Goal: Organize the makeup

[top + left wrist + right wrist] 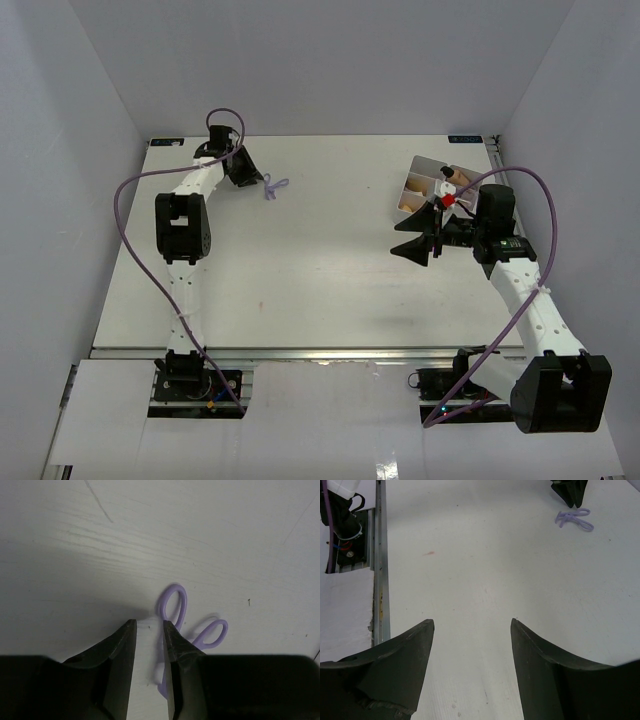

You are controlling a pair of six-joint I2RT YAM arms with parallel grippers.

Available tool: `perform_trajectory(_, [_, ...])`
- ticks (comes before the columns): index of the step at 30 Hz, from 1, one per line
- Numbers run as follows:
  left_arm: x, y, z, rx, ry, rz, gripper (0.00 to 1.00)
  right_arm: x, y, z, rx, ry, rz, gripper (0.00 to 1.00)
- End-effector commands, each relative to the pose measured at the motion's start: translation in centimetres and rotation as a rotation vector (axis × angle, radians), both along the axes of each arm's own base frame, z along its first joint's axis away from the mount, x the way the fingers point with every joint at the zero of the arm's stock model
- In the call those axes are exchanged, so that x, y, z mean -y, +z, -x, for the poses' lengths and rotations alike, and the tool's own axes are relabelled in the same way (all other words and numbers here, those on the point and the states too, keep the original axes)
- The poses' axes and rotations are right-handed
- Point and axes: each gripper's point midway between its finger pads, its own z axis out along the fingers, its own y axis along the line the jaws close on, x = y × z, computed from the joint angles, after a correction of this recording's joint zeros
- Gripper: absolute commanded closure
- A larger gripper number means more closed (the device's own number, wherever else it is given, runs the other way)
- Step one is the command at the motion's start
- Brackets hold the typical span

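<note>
— Where does the purple looped tool (175, 605) lie?
— It lies flat on the white table (330, 280), in the far left part. Its two oval loops are spread apart like scissor handles, and its stem end is in plain view.
— And the other makeup?
— Two beige sponges (411, 204) sit in separate compartments of the white tray (425, 165), at the far right. Anything else there is too small to tell.

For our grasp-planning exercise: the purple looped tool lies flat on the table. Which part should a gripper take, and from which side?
Probably the narrow stem of the purple looped tool, from straight above, jaws astride it. It lies flat, and its hollow loops splay wide, so they would pinch poorly.
</note>
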Motion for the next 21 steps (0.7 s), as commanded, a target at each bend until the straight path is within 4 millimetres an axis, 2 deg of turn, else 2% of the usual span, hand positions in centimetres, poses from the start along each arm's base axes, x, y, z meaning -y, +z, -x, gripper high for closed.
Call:
perform_trajectory(1, [1.1, 3.5, -1.6, 0.084, -0.002, 0.009, 0.61, 0.0, 0.4, 0.0, 0.017, 0.017, -0.017, 0.31])
perform_trajectory(13, [1.5, 1.0, -1.9, 0.058, 0.02, -0.093, 0.6, 0.3, 0.5, -0.1, 0.012, 0.009, -0.021, 0.31])
perform_trajectory(21, [1.3, 1.0, -2.0, 0.075, 0.027, -0.194, 0.64, 0.6, 0.9, 0.0, 0.015, 0.008, -0.032, 0.31])
